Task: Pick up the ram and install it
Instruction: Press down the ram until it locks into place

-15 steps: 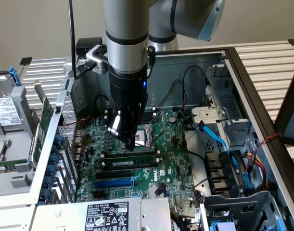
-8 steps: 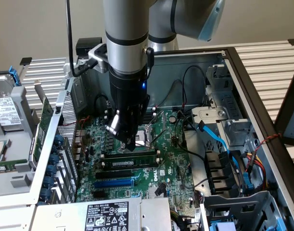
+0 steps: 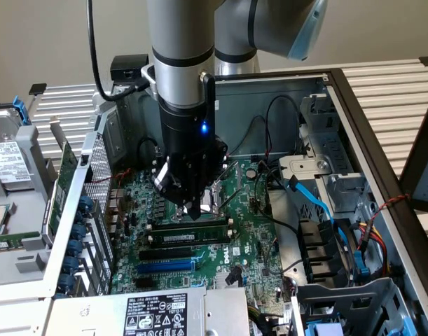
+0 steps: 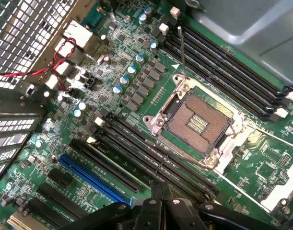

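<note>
The ram (image 3: 191,237), a long green stick with black chips and a white label strip, lies along a memory slot on the motherboard (image 3: 249,231) inside the open computer case. My gripper (image 3: 192,212) points straight down just above and behind the ram's middle. Its fingers are shut together with nothing between them. In the wrist view the gripper (image 4: 160,191) hangs over a row of black memory slots (image 4: 136,153) beside the bare CPU socket (image 4: 199,122).
A blue expansion slot (image 3: 168,266) lies in front of the ram. A power supply (image 3: 154,315) stands nearest the camera. An upright green card (image 3: 63,185) and a metal grille (image 3: 98,189) stand at the exterior view's left. Blue and black cables (image 3: 319,203) run at its right.
</note>
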Action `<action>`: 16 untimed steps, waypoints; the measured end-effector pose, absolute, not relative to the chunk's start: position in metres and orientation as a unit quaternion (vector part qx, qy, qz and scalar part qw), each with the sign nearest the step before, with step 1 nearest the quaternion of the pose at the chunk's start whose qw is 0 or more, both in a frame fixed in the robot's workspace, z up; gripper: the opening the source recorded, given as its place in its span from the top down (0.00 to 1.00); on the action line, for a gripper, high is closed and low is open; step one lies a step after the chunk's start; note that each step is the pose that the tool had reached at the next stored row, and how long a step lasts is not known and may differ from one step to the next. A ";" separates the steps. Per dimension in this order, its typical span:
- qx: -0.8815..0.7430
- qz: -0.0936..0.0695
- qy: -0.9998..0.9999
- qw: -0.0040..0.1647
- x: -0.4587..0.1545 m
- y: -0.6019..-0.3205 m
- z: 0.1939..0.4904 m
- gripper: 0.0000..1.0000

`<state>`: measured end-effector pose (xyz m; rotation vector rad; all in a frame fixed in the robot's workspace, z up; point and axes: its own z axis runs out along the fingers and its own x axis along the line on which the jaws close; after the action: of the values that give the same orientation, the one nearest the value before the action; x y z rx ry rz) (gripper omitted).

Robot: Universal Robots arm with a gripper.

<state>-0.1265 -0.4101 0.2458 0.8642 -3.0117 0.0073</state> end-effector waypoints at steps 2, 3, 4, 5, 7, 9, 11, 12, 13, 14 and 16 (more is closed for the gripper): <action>0.264 0.003 -0.965 0.004 -0.126 -0.410 0.246 0.89; 0.258 0.003 -0.966 0.004 -0.126 -0.410 0.246 0.89; 0.252 0.003 -0.968 0.004 -0.126 -0.410 0.246 0.89; 0.246 0.004 -0.969 0.005 -0.126 -0.410 0.246 0.89; 0.234 0.005 -0.972 0.005 -0.126 -0.410 0.246 0.89; 0.223 0.007 -0.975 0.005 -0.126 -0.410 0.246 0.89; 0.213 0.009 -0.977 0.006 -0.126 -0.410 0.246 0.89; 0.208 0.011 -0.978 0.007 -0.126 -0.410 0.246 0.89; 0.203 0.012 -0.979 0.007 -0.126 -0.410 0.246 0.89; 0.198 0.013 -0.980 0.007 -0.126 -0.410 0.246 0.89; 0.187 0.016 -0.982 0.008 -0.126 -0.410 0.246 0.89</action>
<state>-0.1265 -0.4101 0.2457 0.5859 -3.0700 0.0498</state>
